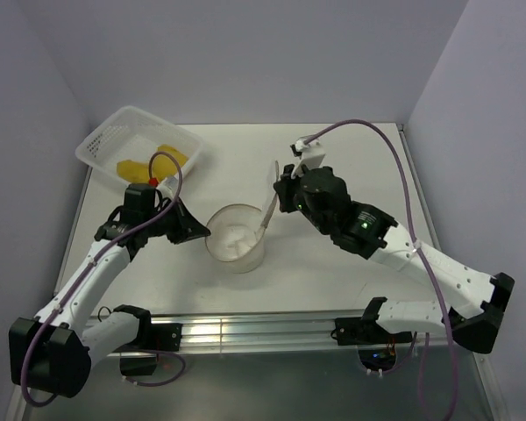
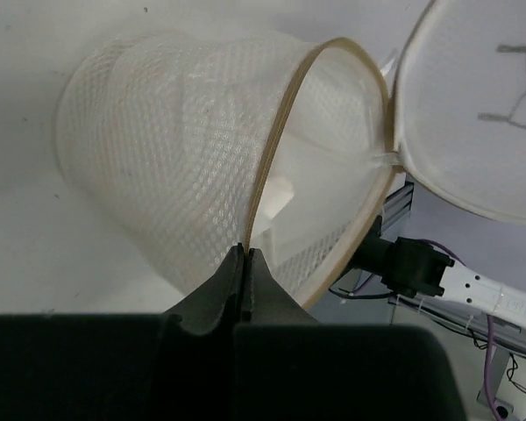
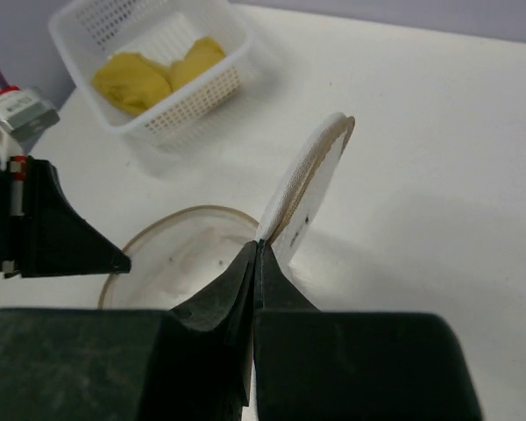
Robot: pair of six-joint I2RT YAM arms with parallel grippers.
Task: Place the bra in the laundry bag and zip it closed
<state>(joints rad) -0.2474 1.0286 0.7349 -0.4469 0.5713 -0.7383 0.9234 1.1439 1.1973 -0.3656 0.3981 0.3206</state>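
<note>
Nearest the lens, the left arm (image 1: 79,289) reaches toward the laundry bag (image 1: 237,241). Behind the bag, to its left, a white basket (image 1: 105,136) holds the yellow bra (image 1: 153,162). The left gripper (image 2: 245,250) is clenched on the bag's tan left rim, the mouth open upward. At the bag's right rim, the right gripper (image 3: 257,244) pinches the flap lid (image 3: 311,175), which stands on edge.

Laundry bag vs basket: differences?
The laundry bag is round mesh with a tan rim; the basket is rectangular white plastic. The bag sits mid-table, gripped by the left hand and right hand; the basket sits far left, untouched, holding a yellow garment. Both are open-topped and white.
</note>
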